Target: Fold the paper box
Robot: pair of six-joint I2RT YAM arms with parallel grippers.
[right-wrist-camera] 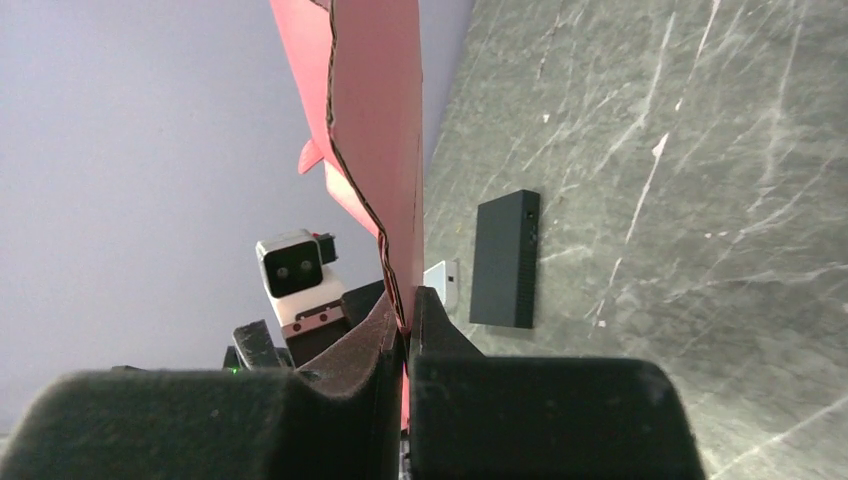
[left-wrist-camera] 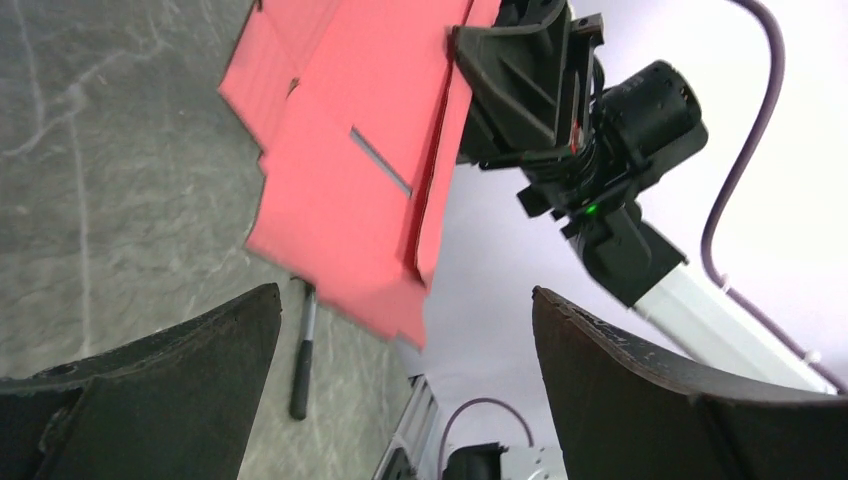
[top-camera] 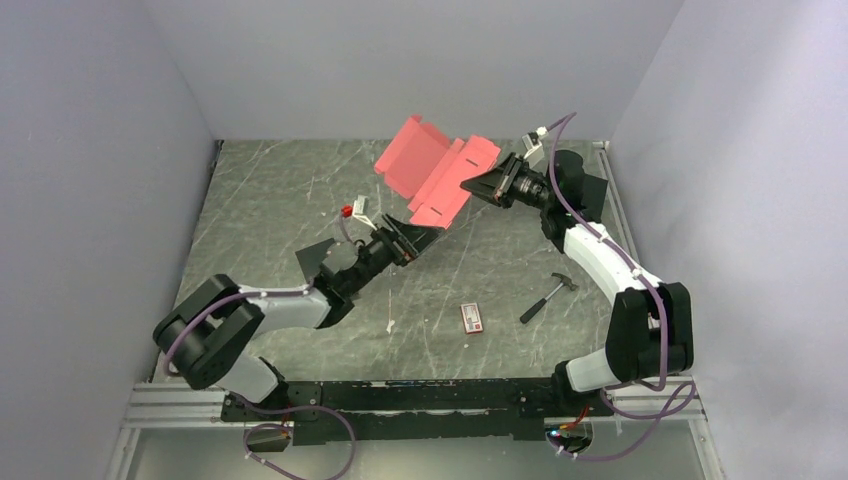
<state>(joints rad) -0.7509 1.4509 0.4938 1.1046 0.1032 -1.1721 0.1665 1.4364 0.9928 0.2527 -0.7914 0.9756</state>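
An unfolded pink paper box, a flat die-cut sheet, hangs tilted in the air above the far middle of the table. The right claw is pinched tight on the sheet's right edge. The left claw gapes wide just under its lowest corner, seemingly not touching. The thin card looks light, floppy and easily creased, so it is best gripped at a flap edge beside a fold line. Count: one paper box, one hammer, one packet, two black boxes.
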